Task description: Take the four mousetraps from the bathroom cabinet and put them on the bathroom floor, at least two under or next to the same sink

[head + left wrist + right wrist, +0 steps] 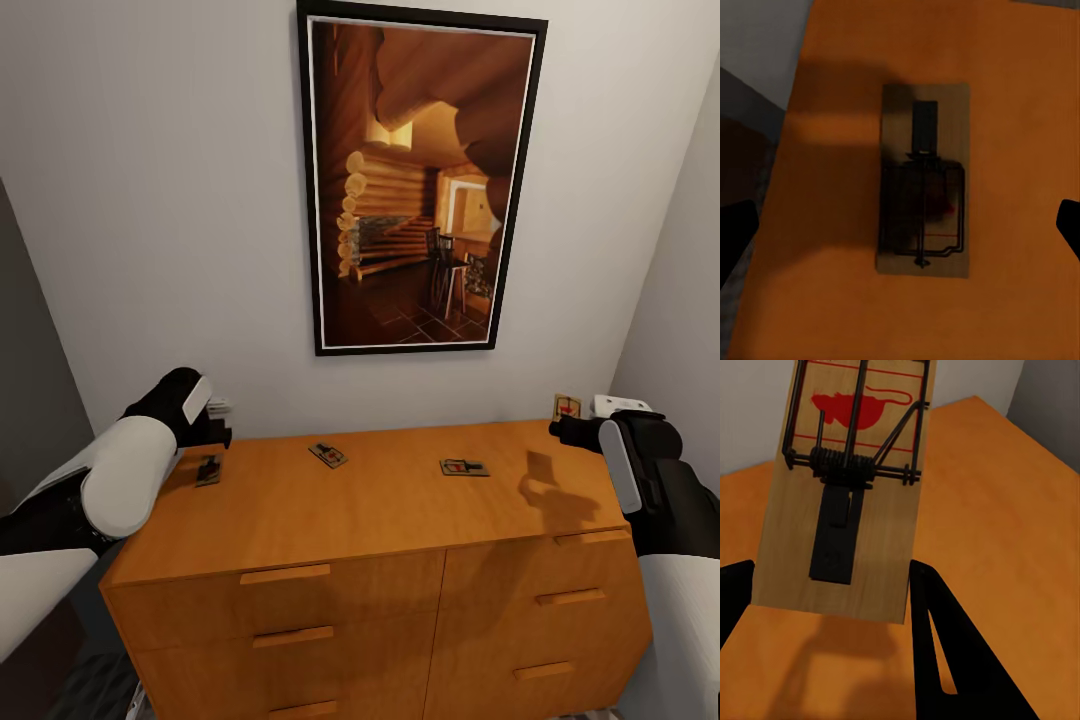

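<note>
The right hand (832, 585) pinched one mousetrap (847, 487) upright above the cabinet (380, 520) top's right end. Two traps (328, 455) (464, 467) lay mid-cabinet. The left hand (900, 232), spread, hovered over the fourth trap (922, 180) at the cabinet's left edge.

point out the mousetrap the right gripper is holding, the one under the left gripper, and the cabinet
held mousetrap (844, 502), right wrist view, on its wooden plate by the spring
mousetrap under the left gripper (922, 184), left wrist view, middle of its plate
cabinet (390, 510), head view, bare part of its smooth top
</note>
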`<state>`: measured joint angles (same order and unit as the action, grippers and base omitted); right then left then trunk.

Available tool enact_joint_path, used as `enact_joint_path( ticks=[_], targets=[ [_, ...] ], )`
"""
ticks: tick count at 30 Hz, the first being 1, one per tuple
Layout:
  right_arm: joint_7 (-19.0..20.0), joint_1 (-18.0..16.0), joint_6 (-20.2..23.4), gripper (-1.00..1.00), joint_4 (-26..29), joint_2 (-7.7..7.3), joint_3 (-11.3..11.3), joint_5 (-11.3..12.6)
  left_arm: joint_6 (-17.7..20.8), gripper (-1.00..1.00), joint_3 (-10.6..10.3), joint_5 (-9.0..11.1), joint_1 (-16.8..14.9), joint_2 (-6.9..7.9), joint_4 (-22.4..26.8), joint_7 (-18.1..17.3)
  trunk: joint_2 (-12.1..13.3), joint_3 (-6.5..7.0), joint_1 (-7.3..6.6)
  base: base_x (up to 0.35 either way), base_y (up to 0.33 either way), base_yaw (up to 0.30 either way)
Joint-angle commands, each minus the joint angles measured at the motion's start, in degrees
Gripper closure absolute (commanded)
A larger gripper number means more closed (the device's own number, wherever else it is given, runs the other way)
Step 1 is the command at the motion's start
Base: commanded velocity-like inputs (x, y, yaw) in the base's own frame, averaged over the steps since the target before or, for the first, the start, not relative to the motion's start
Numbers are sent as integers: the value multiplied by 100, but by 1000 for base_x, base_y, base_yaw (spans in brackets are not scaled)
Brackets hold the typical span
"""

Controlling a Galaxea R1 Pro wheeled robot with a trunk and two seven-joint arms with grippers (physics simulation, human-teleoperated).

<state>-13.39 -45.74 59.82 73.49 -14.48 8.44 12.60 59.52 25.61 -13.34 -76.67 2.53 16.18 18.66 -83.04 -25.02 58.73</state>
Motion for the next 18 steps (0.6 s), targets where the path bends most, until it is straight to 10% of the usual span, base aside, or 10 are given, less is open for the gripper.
enact_joint_path(
  ticks=[1,18],
  targets=[
    [-47,-5,18,100,5,-1,0,78,17,-100,50,-46,-6,-7,5,-3,-4,-7,0,0,0,0],
    [-44,-5,18,100,6,7,0,84,-26,-100,52,-46,-6,-13,-70,68,-4,-7,0,0,0,0]
  ],
)
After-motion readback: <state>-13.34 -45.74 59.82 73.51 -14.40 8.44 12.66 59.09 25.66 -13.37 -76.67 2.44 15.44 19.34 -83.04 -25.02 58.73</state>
